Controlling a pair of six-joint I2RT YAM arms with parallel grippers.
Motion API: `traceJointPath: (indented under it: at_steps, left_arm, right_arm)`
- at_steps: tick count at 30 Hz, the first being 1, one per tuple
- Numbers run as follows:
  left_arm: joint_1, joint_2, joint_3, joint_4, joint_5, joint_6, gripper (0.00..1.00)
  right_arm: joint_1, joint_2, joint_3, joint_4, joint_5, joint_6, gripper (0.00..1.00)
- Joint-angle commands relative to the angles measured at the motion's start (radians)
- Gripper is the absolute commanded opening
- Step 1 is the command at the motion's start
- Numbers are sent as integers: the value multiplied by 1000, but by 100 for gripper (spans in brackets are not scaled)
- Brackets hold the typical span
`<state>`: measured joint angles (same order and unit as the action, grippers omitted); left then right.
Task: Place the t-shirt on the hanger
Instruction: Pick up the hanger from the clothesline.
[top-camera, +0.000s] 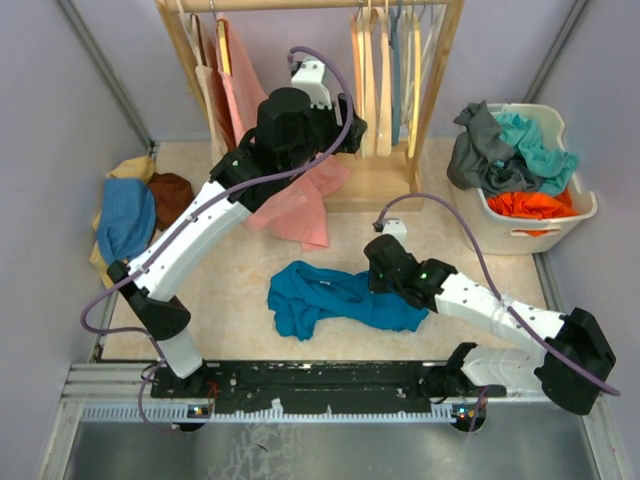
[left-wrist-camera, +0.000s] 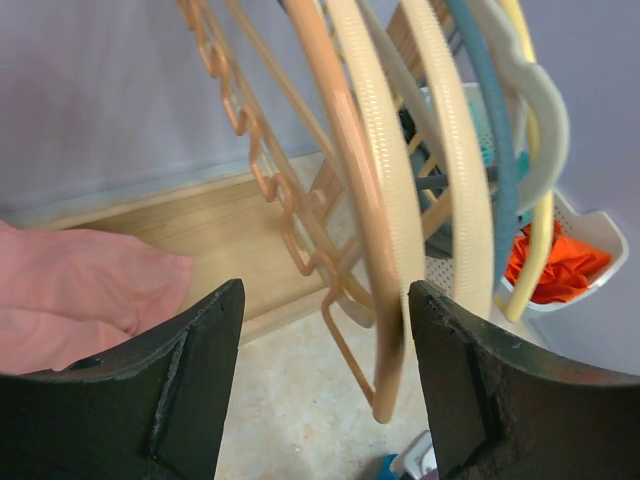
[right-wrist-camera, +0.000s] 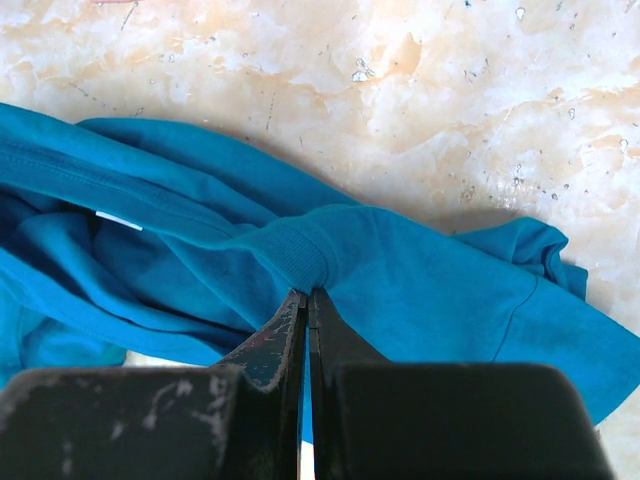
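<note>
Nearest the arm bases, the right pincer (right-wrist-camera: 307, 300) is pressed tight on a ribbed fold of the t-shirt (right-wrist-camera: 400, 280), its two tips closed with the cloth nipped between them. The t-shirt (top-camera: 330, 297) lies crumpled on the tabletop (top-camera: 240, 260), just ahead of the bases and a little right of the middle. Its small white neck label (right-wrist-camera: 118, 220) shows among the folds left of the grip.

Farther back, the left arm reaches up to the wooden rack (top-camera: 440, 60). There the left pincer (left-wrist-camera: 322, 295) is spread wide and clamps nothing. The hanger (left-wrist-camera: 345, 140) hangs from the rack, its curved arm running down into the gap between the tips, near the right one. Whether it touches cannot be told. Its zigzag bar (left-wrist-camera: 262, 170) runs alongside to the left, and paler cream hangers (left-wrist-camera: 440, 150) hang just beside it. A pink garment (top-camera: 300, 205) droops from the rack's left part.

At the far right stands a white basket (top-camera: 560, 218) heaped with clothes.
</note>
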<state>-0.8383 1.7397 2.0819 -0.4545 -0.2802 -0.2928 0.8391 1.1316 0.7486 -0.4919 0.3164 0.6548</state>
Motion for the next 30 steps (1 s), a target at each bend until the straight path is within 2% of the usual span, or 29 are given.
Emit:
traceJointPath:
  at_steps: [1,30]
  left_arm:
    - [21,7,25,-12,-49,20,72]
    - [41,-143,-137,53,-95,43,71]
  right_arm:
    - [-6,-43,17,36,2,7,0]
    - [-5,-21,10,56,-5,-1,0]
